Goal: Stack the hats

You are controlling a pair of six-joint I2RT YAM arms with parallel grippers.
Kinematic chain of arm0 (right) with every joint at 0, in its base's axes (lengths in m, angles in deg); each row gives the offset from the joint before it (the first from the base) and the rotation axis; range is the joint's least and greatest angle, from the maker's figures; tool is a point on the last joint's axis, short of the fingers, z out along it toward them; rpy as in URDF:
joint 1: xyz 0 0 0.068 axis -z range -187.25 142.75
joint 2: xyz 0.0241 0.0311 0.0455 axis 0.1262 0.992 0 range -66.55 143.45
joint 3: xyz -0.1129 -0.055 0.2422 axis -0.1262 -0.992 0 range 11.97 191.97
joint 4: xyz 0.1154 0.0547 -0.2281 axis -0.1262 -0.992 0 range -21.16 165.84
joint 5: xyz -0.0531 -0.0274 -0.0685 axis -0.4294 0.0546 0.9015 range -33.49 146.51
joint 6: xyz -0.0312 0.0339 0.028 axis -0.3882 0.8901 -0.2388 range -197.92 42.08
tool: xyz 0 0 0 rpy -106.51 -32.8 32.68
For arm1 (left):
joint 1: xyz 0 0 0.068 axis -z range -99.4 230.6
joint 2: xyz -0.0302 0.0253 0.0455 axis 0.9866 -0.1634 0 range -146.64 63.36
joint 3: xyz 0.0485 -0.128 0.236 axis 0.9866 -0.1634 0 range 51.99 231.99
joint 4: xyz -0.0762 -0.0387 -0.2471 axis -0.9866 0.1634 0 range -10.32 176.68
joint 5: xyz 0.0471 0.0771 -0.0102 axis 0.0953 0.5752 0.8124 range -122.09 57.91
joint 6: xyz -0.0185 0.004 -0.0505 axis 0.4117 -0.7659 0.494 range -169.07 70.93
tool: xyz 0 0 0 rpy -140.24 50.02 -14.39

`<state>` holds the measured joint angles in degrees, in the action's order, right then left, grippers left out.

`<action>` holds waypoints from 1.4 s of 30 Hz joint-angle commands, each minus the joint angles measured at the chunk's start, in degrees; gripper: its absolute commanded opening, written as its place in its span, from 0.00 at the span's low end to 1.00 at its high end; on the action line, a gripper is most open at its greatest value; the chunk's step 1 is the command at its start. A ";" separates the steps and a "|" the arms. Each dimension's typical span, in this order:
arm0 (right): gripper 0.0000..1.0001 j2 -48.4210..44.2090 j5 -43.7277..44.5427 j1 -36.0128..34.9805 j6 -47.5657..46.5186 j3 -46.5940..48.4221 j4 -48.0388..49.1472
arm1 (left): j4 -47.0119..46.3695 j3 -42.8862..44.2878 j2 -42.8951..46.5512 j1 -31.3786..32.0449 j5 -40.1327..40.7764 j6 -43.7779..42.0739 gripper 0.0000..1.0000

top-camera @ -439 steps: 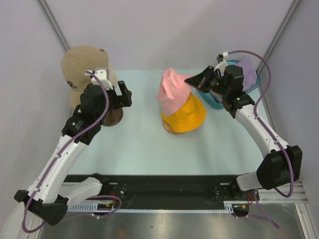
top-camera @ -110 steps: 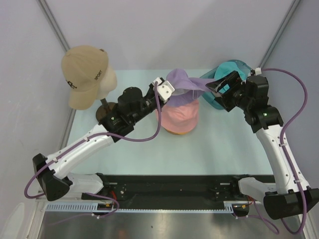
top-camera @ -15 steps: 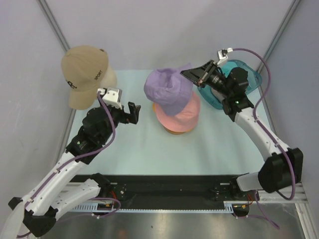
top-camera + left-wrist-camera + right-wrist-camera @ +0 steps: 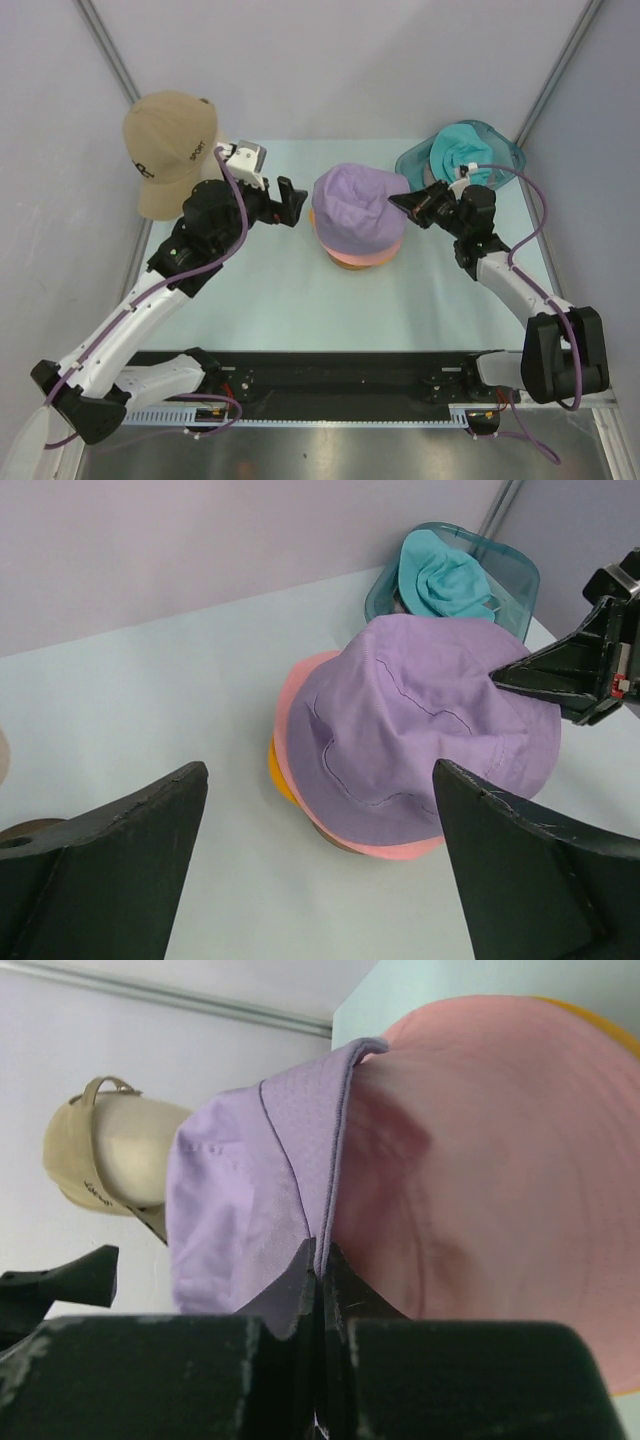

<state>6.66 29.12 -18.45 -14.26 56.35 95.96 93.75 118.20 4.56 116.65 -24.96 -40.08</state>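
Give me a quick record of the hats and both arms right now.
stack: lilac hat on pink hat on yellow-orange hat, mid-table
teal hat: in the tub, back right
tan cap: on the mannequin head, back left
right jaws: shut on the lilac hat's brim
left jaws: open, left of the stack, apart

The pale table (image 4: 270, 290) carries a pile of hats (image 4: 358, 215) at its centre, a tub (image 4: 508, 150) at two o'clock and a stand (image 4: 22, 832) at ten.

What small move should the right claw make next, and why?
Probably open the right claw and let go: it is shut on the brim of the lilac hat, which already sits over the pink hat, while the teal hat lies in the tub.
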 commanded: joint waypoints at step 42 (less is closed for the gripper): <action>0.00 10.37 -2.22 6.81 -9.34 -8.70 3.09 | -6.86 6.47 -28.11 -5.47 -4.85 17.02 0.78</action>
<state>14.29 26.03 -12.35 -20.08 46.12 102.77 89.92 124.15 -21.15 111.18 -26.31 -25.33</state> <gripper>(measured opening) 0.021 0.796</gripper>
